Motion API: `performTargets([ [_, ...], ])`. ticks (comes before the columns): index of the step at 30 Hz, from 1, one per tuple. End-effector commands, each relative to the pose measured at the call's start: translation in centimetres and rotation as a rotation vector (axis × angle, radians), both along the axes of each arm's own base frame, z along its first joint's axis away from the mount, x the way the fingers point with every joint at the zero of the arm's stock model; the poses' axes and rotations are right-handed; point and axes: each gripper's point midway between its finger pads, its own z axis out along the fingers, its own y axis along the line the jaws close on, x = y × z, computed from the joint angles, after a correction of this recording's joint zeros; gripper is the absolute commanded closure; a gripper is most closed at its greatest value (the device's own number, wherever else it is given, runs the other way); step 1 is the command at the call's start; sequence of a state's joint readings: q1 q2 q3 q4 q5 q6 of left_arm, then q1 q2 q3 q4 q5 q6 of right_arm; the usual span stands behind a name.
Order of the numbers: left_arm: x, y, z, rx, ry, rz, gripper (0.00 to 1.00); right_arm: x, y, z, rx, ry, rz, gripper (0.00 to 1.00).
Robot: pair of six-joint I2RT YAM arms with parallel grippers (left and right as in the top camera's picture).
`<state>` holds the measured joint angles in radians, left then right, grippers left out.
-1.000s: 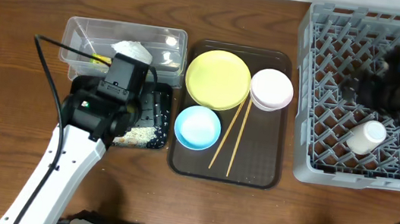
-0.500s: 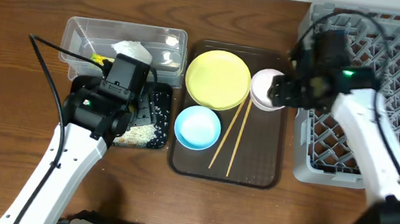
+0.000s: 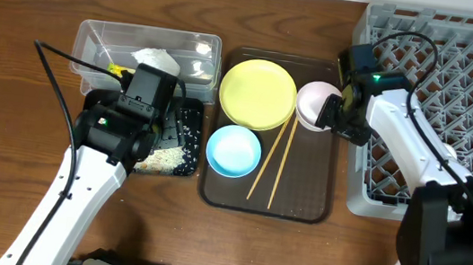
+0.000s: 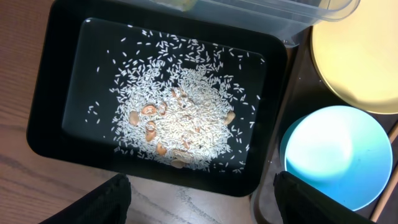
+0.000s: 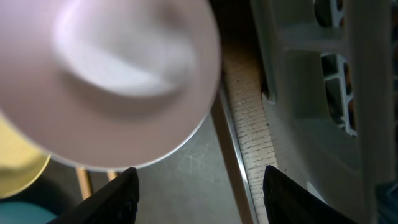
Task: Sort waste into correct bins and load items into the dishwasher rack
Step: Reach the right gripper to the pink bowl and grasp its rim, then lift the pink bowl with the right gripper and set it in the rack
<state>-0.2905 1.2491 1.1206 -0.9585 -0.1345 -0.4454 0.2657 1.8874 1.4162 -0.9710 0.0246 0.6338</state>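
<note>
Right gripper (image 5: 198,196) open, fingers spread, sitting at the right edge of the white bowl (image 3: 317,104), nothing held. Bowl is on the brown tray (image 3: 301,195) beside the yellow plate (image 3: 258,93). Blue bowl (image 3: 233,149) and chopsticks (image 3: 271,159) are also on that tray. Left gripper (image 4: 202,202) open, empty, hovering over the black bin (image 4: 46,93), which holds the rice (image 4: 180,118). Tissue (image 3: 155,57) is in the clear tub (image 3: 94,43). Grey rack (image 3: 463,52) at right.
</note>
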Motion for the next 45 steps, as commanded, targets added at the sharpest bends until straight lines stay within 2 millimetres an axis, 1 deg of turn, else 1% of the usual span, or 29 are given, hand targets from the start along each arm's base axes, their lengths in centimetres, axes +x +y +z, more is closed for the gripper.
performTargets([
  [1,0.0,0.4,-0.3,0.014,0.006,0.019,0.23,0.2,-0.1,-1.1,-0.026,0.013,-0.072,0.39],
  [4,0.0,0.4,-0.3,0.014,0.006,0.019,0.23,0.5,0.0,-1.8,-0.025,0.017,-0.088,0.4],
  [6,0.0,0.4,-0.3,0.014,0.006,0.019,0.23,0.9,0.1,-2.1,-0.023,0.007,-0.091,0.44],
  [8,0.0,0.4,-0.3,0.014,0.006,0.019,0.24,1.3,0.2,-2.4,-0.019,-0.003,-0.095,0.45],
  [11,0.0,0.4,-0.3,0.014,0.006,0.019,0.24,1.4,0.3,-2.8,-0.018,-0.003,-0.096,0.5],
  [13,-0.1,0.4,-0.3,0.014,0.006,0.019,0.23,1.5,0.3,-2.9,-0.02,-0.003,-0.098,0.56],
  [15,0.0,0.4,-0.3,0.014,0.006,0.019,0.23,1.6,0.1,-2.8,-0.029,-0.011,-0.1,0.66],
  [17,-0.1,0.4,-0.3,0.014,0.006,0.019,0.24,1.9,-0.1,-2.8,-0.039,-0.022,-0.102,0.74],
  [24,0.0,0.4,-0.3,0.013,0.006,0.018,0.23,1.8,-0.2,-2.9,-0.046,-0.022,-0.103,0.75],
  [29,0.0,0.4,-0.3,0.013,0.006,0.018,0.23,1.3,-0.3,-3.9,-0.053,-0.016,-0.1,0.78],
  [31,0.0,0.4,-0.3,0.013,0.006,0.018,0.23,1.1,-0.3,-4.1,-0.053,-0.013,-0.099,0.81],
  [32,0.0,0.4,-0.3,0.013,0.006,0.019,0.23,1.1,-0.3,-4.2,-0.053,-0.014,-0.099,0.84],
  [36,0.0,0.4,-0.3,0.013,0.005,0.019,0.23,1.6,-0.3,-4.1,-0.053,-0.032,-0.1,0.87],
  [43,0.0,0.4,-0.3,0.013,0.006,0.019,0.23,2.2,-0.7,-4.0,-0.074,-0.061,-0.104,0.98],
  [45,0.0,0.4,-0.3,0.013,0.006,0.019,0.23,2.3,-0.7,-3.9,-0.078,-0.065,-0.096,0.99],
])
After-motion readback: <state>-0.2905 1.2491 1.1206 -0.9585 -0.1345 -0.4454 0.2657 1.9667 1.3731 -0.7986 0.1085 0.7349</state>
